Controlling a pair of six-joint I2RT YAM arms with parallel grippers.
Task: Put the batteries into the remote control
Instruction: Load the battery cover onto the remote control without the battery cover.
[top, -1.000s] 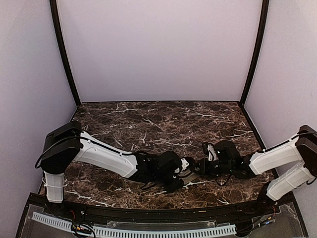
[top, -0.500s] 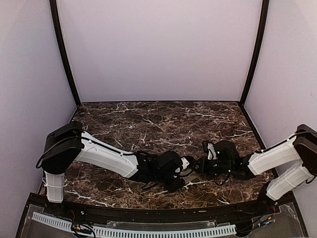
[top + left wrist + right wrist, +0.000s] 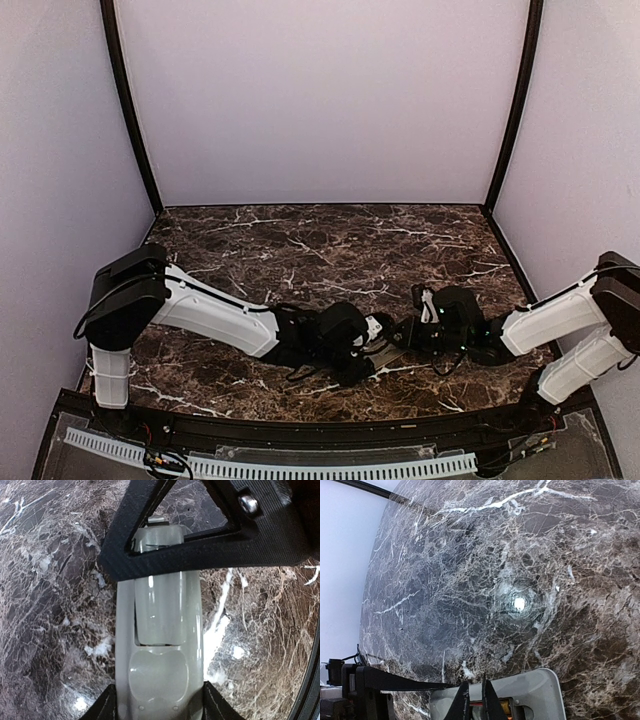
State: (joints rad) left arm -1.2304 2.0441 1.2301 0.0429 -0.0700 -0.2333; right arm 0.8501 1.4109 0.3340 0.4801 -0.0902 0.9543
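The remote control (image 3: 162,675) is a light grey bar, and my left gripper (image 3: 162,707) is shut on it, a finger pressed against each long side. In the top view they meet at the table's middle front, the left gripper (image 3: 368,345) facing the right gripper (image 3: 400,335). In the right wrist view my right gripper (image 3: 477,697) is shut, its tips at the remote control's (image 3: 535,687) open compartment. A reddish and gold bit of a battery (image 3: 506,708) shows there behind the fingers. The right gripper's black body (image 3: 210,535) covers the remote's far end.
The dark marble table (image 3: 330,250) spreads behind both arms, with pale walls on three sides. A black rail (image 3: 300,425) runs along the near edge.
The right gripper's jaws have drawn closer together and it has edged slightly toward the remote. The left arm and the remote have stayed put.
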